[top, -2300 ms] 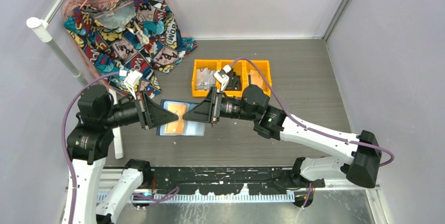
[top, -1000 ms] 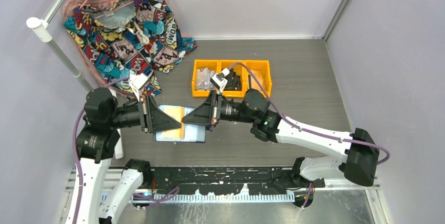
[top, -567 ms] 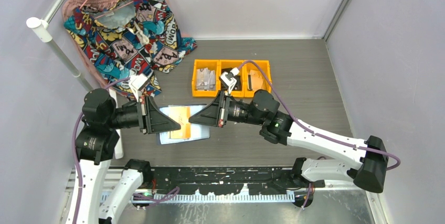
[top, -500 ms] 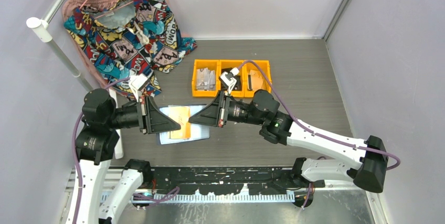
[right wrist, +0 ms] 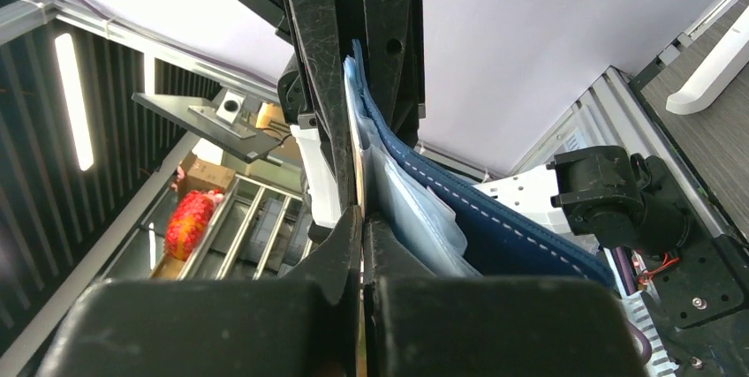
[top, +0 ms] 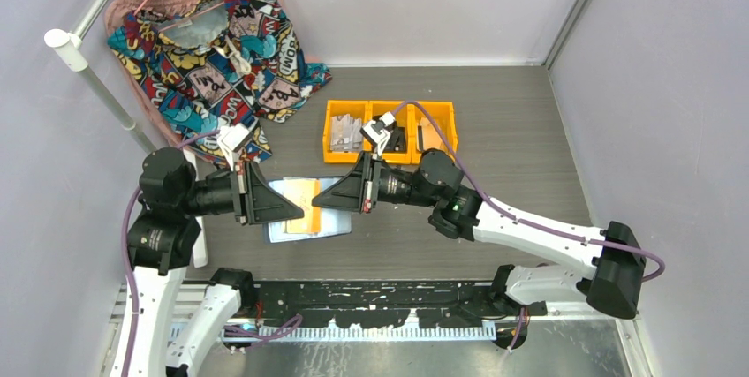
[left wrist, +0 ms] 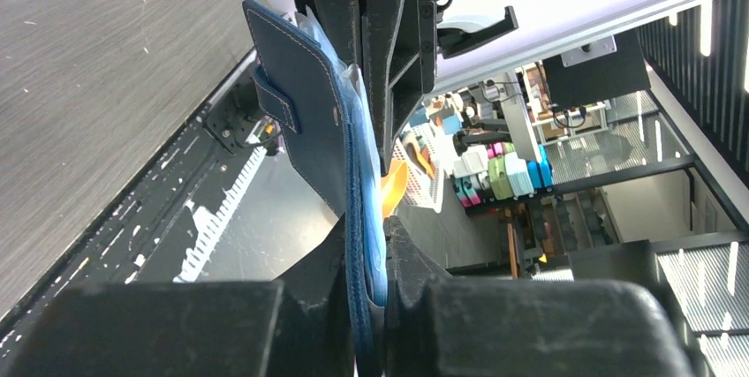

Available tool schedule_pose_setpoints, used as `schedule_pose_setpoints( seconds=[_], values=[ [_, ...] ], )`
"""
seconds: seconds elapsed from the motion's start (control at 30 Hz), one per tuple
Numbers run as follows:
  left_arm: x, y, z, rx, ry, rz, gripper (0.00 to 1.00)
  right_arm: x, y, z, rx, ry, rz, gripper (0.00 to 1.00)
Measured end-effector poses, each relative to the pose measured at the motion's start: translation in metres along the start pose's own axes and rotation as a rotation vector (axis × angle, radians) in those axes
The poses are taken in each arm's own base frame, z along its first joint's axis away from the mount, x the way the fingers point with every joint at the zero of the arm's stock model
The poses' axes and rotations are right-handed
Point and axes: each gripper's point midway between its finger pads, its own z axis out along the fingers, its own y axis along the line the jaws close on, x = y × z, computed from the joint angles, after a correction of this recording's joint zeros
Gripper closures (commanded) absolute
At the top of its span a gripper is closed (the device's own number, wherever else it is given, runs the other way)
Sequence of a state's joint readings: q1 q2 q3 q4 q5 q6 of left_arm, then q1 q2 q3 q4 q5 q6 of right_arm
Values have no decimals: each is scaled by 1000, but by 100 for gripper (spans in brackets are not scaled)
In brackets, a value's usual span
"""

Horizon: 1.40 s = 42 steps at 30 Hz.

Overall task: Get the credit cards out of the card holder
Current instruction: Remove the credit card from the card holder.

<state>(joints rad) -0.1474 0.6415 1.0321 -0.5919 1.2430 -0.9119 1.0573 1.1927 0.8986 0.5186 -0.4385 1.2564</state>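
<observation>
From above, the open card holder (top: 336, 222) is spread flat between the two grippers over the near-left part of the tabletop (top: 495, 121), apart from the yellow bins (top: 340, 160) at mid-table. It is held up off the surface. The left gripper (top: 296, 210) meets it from the left and the right gripper (top: 318, 203) from the right. An orange credit card (top: 306, 221) shows on its pale blue inside. In the left wrist view, the left gripper is clenched on the card holder's edge, and the navy outside and snap tab (left wrist: 276, 99) face left. The credit card pokes out beyond it. In the right wrist view, the right gripper is pinched tight on that card's thin tan edge, beside the blue pockets.
</observation>
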Motion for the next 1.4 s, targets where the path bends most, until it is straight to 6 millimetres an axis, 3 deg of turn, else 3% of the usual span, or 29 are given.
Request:
schedule_pose_setpoints(
  seconds=[0.13, 0.23, 0.3, 0.53, 0.7, 0.9, 1.0, 1.17, 1.4],
  values=[
    [-2, -1, 1, 6, 17, -22, 87, 0, 2, -3, 11, 5, -31, 99],
    [-5, -4, 2, 15, 32, -25, 67, -2, 7, -7, 28, -4, -65, 99],
    [-7, -8, 2, 22, 33, -12, 61, 1, 6, -13, 47, 7, -75, 99],
    [-4, -15, 0, 34, 28, 0, 85, 5, 8, -18, 68, 32, -97, 99],
    [-3, -14, -1, 37, 31, -20, 96, 5, 11, -15, 63, 47, -100, 99],
    [-4, -17, -1, 46, 32, -12, 93, 5, 14, -17, 59, 44, -102, 99],
    [-6, -20, -1, 44, 20, 0, 99, 3, 16, -17, 57, 41, -104, 99],
    [-13, -27, -2, 28, -10, 42, 100, -4, 26, -16, 59, 42, -115, 99],
    [-10, -21, -2, 5, -14, 53, 99, -3, 19, -21, 103, 54, -128, 99]
  ],
)
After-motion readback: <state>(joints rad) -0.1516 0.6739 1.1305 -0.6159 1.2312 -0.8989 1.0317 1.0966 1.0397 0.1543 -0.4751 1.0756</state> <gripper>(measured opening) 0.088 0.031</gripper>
